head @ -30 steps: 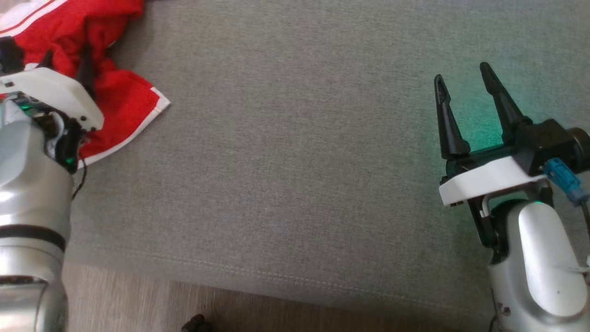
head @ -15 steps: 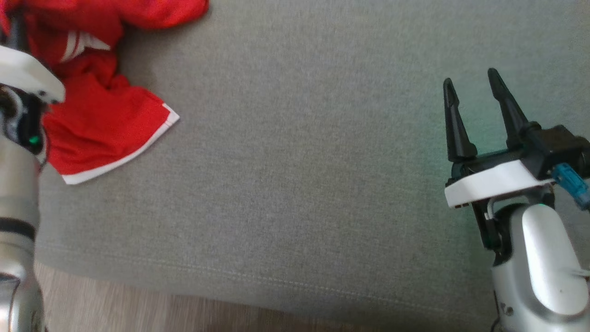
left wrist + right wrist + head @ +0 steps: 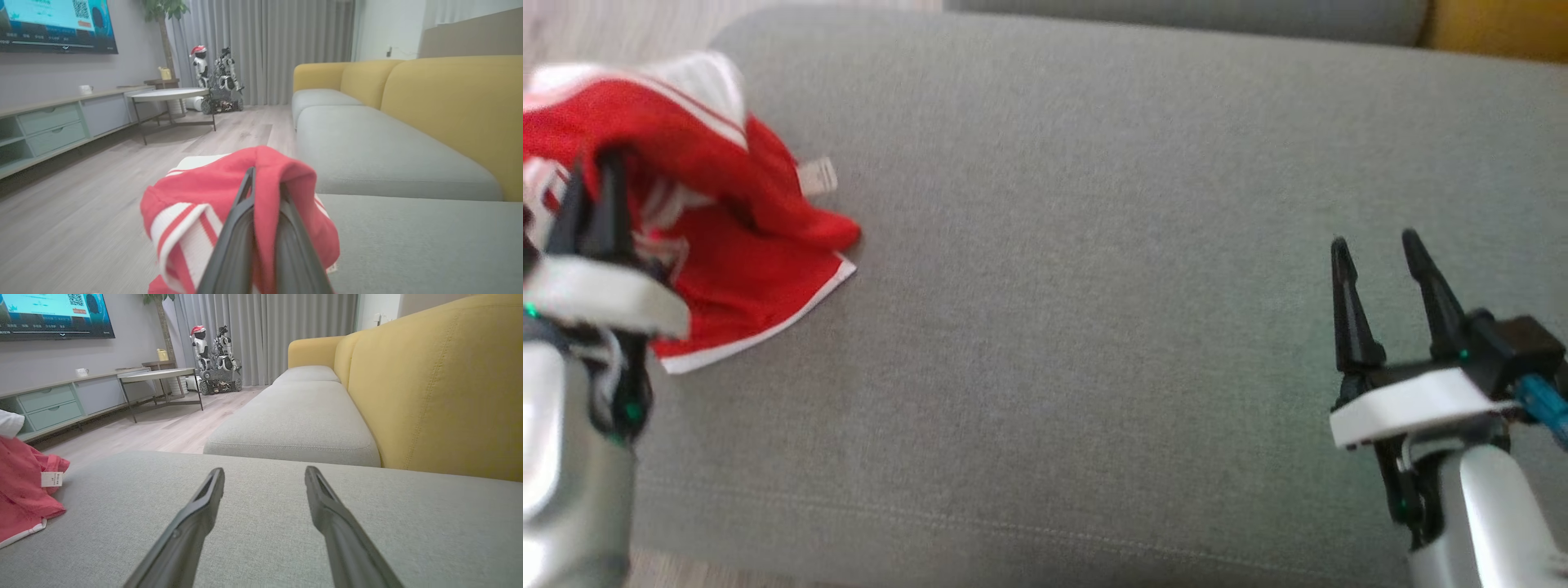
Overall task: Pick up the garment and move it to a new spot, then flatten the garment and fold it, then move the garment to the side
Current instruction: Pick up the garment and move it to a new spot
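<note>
Gripping a fold of the red garment (image 3: 196, 192): the left gripper (image 3: 265, 183) is clenched on the cloth, with a ridge of fabric pinched between its fingers and draped over their tips. The rest of the garment bunches below and beside the jaws. Its white-trimmed hem lies on the grey cushion (image 3: 1094, 327), near the gripper's base. A white label (image 3: 817, 175) sits on the right side of the bunch, to the right of the fingertips.

The right gripper (image 3: 1374, 245) is released, jaws apart with nothing between them. It is low over bare cushion, well apart from the cloth.

Step in hand, as judged: lift and carry to a new spot.
- The pinch looks like one fold only, so raise straight up until the trailing hem clears the cushion. A dragging hem would tug the cloth out of the jaws.
- Carry toward the open cushion lying between the two grippers.
- Move slowly, since loose layers will swing.
- Lower until the cloth rests before releasing.
- Keep the right jaws clear of the landing place, ready to take an edge for flattening.
</note>
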{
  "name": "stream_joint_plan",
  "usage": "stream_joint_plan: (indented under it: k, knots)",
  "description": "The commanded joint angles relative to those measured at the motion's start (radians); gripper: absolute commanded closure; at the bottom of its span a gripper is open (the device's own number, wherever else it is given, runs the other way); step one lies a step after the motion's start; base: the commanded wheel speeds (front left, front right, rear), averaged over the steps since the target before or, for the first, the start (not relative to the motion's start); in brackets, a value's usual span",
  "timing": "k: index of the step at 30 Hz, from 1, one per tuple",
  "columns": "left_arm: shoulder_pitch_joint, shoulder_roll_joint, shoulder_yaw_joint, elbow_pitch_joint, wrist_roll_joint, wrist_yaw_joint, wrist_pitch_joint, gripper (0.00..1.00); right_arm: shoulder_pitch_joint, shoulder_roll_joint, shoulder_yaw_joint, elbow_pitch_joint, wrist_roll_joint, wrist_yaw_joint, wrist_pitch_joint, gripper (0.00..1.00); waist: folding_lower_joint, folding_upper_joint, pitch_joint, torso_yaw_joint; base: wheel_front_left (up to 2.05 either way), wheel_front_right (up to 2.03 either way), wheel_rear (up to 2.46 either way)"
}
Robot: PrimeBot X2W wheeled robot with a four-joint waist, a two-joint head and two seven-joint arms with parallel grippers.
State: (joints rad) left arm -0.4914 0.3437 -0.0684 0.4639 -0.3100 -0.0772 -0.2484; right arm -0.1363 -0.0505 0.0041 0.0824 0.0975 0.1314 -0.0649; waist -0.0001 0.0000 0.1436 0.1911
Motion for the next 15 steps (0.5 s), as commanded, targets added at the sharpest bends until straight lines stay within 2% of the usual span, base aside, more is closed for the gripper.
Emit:
stream_joint_plan:
  k: [1, 8, 15]
  knots:
    - [0.027, 0.032, 0.029, -0.127, 0.013, 0.021, 0.008, 1.00, 0.006, 0.000, 0.014, -0.043, 0.010, -0.001, -0.006, 0.00, 0.0001, 0.0000, -0.038, -0.021, 0.00, 0.00, 0.00]
    - [0.178, -0.012, -0.046, -0.417, 0.046, 0.063, 0.090, 1.00, 0.034, 0.000, 0.014, -0.085, 0.030, -0.001, 0.008, 0.00, 0.0001, 0.0000, -0.042, -0.082, 0.00, 0.00, 0.00]
    - [0.146, -0.067, -0.140, -0.475, 0.076, 0.061, 0.129, 1.00, 0.015, 0.000, 0.040, -0.127, 0.039, -0.001, 0.017, 0.00, 0.0001, 0.0000, 0.013, -0.178, 0.00, 0.00, 0.00]
